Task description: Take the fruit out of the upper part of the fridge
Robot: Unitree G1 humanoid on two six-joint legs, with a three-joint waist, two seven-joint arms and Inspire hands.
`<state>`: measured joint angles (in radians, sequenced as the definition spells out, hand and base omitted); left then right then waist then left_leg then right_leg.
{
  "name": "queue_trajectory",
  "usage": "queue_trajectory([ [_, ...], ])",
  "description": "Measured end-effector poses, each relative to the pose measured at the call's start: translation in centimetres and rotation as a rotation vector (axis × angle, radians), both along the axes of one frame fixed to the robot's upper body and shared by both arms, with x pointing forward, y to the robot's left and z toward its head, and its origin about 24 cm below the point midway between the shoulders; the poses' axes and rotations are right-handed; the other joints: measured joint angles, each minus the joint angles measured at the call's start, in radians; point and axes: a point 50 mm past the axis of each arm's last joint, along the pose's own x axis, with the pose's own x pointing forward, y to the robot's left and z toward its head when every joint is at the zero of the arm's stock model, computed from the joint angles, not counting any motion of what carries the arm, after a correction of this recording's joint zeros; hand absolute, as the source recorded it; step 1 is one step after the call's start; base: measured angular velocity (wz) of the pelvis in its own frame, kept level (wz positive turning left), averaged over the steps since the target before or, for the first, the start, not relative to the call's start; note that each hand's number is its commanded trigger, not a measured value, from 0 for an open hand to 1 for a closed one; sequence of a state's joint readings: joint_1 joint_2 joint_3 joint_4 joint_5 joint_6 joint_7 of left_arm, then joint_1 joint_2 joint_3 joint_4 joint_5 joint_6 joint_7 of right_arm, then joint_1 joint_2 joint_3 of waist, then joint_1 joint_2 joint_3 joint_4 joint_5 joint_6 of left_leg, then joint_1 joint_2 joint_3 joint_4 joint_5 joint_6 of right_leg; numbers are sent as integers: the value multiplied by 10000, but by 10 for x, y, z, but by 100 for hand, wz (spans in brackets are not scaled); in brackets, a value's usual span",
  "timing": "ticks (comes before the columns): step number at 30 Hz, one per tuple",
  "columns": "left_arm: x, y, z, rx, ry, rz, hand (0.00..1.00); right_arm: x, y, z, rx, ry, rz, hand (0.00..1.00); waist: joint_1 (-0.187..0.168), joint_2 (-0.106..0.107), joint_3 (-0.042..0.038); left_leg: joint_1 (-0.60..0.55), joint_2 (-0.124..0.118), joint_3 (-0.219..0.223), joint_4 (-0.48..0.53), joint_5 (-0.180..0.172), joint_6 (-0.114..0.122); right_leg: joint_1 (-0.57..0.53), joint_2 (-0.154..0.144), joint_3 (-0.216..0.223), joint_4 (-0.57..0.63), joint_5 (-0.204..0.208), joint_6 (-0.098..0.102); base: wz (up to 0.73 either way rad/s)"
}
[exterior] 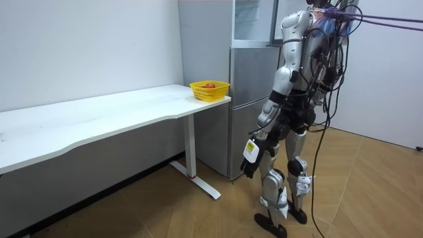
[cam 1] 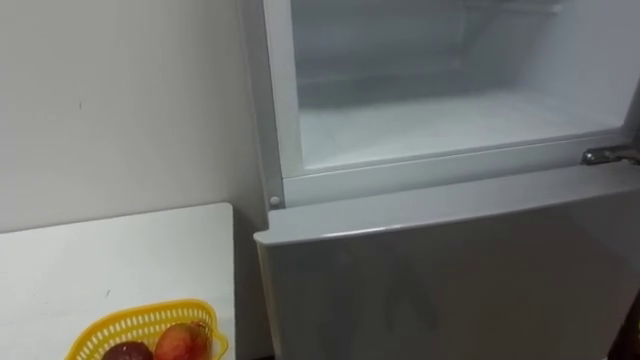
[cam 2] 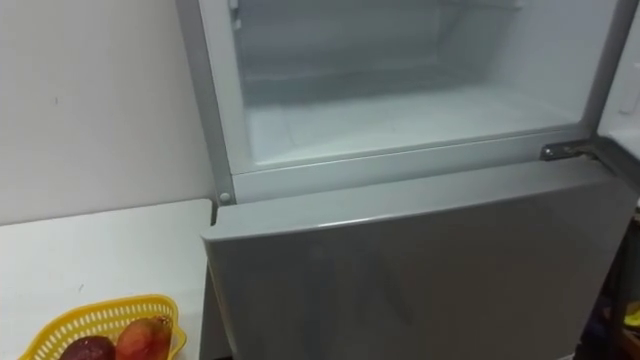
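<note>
While the upper fridge compartment (cam 1: 450,120) is standing open, the left robot hand (exterior: 250,165) is hanging at lower centre, grip open; reaching inside is likely coming next.

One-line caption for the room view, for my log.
Robot stands facing the grey three-door fridge, upper compartment open, left hand hanging low, beside the white table bearing a yellow plastic basket.

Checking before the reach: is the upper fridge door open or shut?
Open. The eye views look straight into the upper compartment, its white floor and back wall showing, above the shut middle door.
</note>
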<state>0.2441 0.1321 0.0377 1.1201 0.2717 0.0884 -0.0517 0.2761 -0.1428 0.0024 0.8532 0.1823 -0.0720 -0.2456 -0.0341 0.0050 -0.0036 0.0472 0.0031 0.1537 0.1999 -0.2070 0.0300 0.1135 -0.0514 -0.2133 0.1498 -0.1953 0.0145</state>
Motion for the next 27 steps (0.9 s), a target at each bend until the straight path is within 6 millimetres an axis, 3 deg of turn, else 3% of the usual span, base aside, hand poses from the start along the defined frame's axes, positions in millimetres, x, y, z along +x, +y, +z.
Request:
queue_trajectory([
  [9, 3, 6, 1, -13, 261, -37, 0, -17, 2, -19, 990, 2270, 547, 0, 156, -310, 85, 105, -10, -25, -18, -31, -6, 77, 9, 85, -7, -23, 20, -1],
  [15, 0, 7, 1, -89, 450, 46, 0, -29, 3, -23, 2023, 2660, -555, 0, 114, -271, 82, 5, -30, -138, 72, -77, 4, 66, -2, -38, -4, -31, 35, 5],
  [21, -6, 12, 2, 35, 481, 1023, 0, -41, -8, -22, 3136, 1706, -4906, 0, 44, -170, 90, 192, -36, -142, 40, -77, 3, 279, -3, -21, -30, -44, 37, 1],
  [27, -20, 24, 6, 349, 444, 2333, 0, -35, -30, -15, 4305, -1192, -10753, 0, -439, -254, 44, 178, -45, -183, 63, -76, 2, 280, -9, -63, -97, -81, 36, 3],
])
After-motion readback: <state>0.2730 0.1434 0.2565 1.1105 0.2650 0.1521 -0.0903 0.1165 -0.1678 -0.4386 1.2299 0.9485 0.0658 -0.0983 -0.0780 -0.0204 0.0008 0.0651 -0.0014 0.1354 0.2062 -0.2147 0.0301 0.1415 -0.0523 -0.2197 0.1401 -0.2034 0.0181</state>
